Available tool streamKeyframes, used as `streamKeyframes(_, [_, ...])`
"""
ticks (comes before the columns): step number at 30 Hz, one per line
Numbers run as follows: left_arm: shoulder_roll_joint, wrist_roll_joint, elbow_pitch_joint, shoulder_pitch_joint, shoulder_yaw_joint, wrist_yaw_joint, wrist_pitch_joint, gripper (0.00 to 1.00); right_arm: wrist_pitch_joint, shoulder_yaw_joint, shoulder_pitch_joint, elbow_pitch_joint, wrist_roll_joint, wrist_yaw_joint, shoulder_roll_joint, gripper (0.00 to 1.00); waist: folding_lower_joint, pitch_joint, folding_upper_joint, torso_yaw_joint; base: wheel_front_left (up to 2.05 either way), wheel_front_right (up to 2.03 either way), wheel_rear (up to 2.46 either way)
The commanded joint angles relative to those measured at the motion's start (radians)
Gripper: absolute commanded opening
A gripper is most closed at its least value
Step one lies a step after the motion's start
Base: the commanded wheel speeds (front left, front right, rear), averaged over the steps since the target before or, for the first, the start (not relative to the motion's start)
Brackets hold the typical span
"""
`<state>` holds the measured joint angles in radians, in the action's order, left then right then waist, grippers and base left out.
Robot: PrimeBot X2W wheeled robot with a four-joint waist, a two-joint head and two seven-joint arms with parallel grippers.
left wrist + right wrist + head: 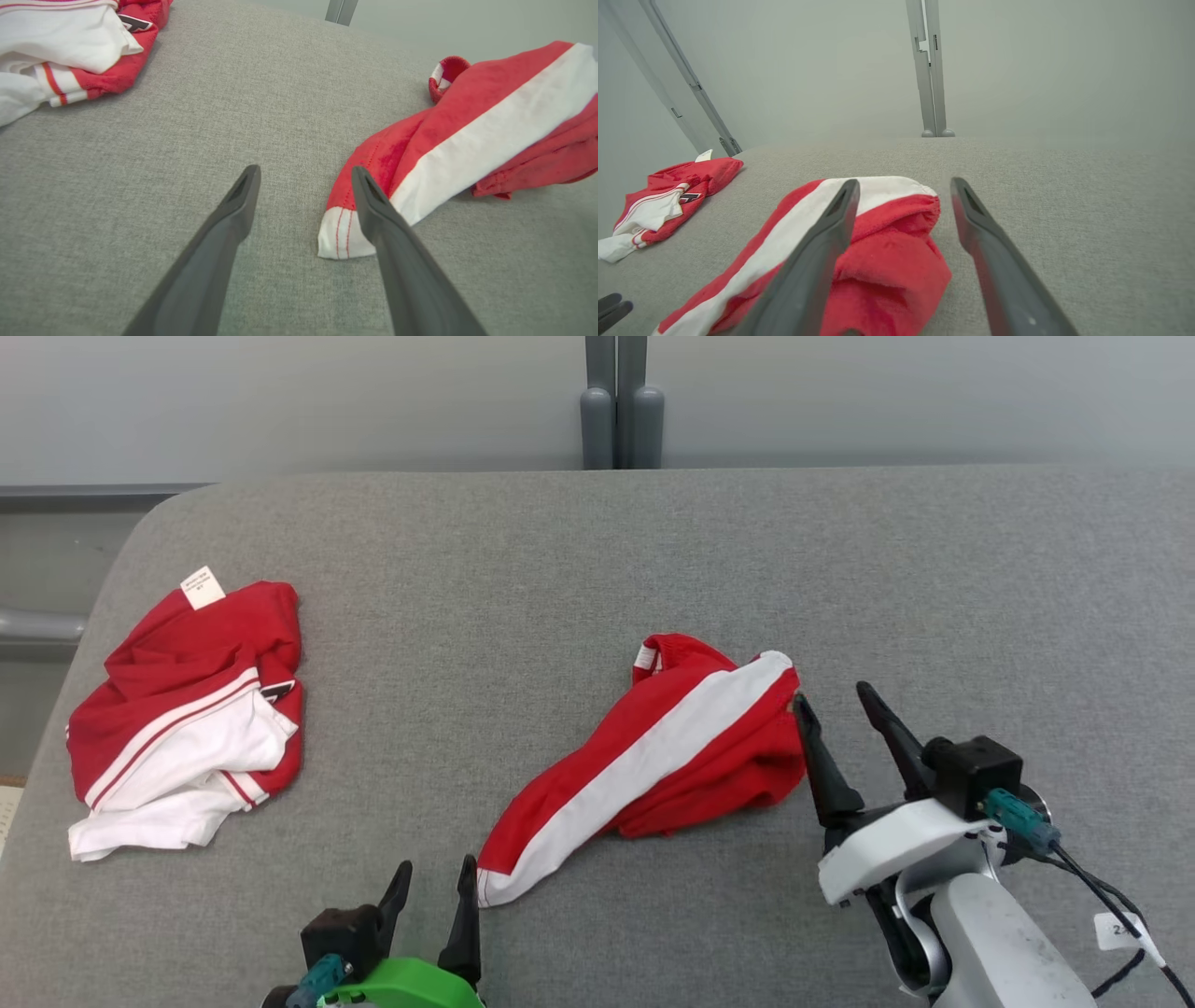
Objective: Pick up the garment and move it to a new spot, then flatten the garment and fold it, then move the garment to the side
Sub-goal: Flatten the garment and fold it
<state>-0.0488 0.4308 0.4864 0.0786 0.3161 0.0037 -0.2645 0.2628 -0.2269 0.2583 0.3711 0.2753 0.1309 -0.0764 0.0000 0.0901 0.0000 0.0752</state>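
The garment (187, 709), a crumpled red T-shirt with white sleeves and a small white label, lies bunched at the left of the grey padded surface (597, 560). It also shows in the left wrist view, the garment (70, 42) at top left, and in the right wrist view, the garment (668, 200) at far left. My left gripper (435, 868) (304, 170) is open near the front edge, nothing between its fingers, well right of the T-shirt. My right gripper (831, 695) (903, 182) is open, far from the T-shirt.
A smaller red piece with a broad white stripe (653, 756) (467, 130) (887, 261) lies mid-surface; its white-hemmed corner is by my left gripper's right finger, its bunched end against my right gripper's left finger. A grey post (621, 401) stands behind the far edge.
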Motion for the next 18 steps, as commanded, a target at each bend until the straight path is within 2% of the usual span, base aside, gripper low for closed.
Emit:
streamKeyframes(1, [-0.003, 0.001, 0.008, -0.016, 0.000, -0.005, 0.000, 1.00, 0.003, 0.024, -0.022, -0.009, -0.009, 0.000, 0.003, 1.00, 0.0000, -0.012, 0.0000, -0.013, 0.00, 0.00, 0.00])
streamKeyframes(7, [-0.003, 0.009, 0.036, -0.030, 0.019, -0.017, 0.000, 1.00, 0.003, 0.098, -0.061, -0.024, -0.021, 0.000, 0.017, 1.00, 0.0000, -0.022, 0.0000, -0.034, 0.00, 0.00, 0.00])
streamKeyframes(18, [-0.003, 0.058, 0.114, 0.000, 0.053, -0.012, 0.000, 1.00, 0.003, 0.107, -0.056, -0.031, -0.032, 0.000, 0.022, 1.00, 0.0000, -0.015, 0.0000, -0.065, 0.00, 0.00, 0.00])
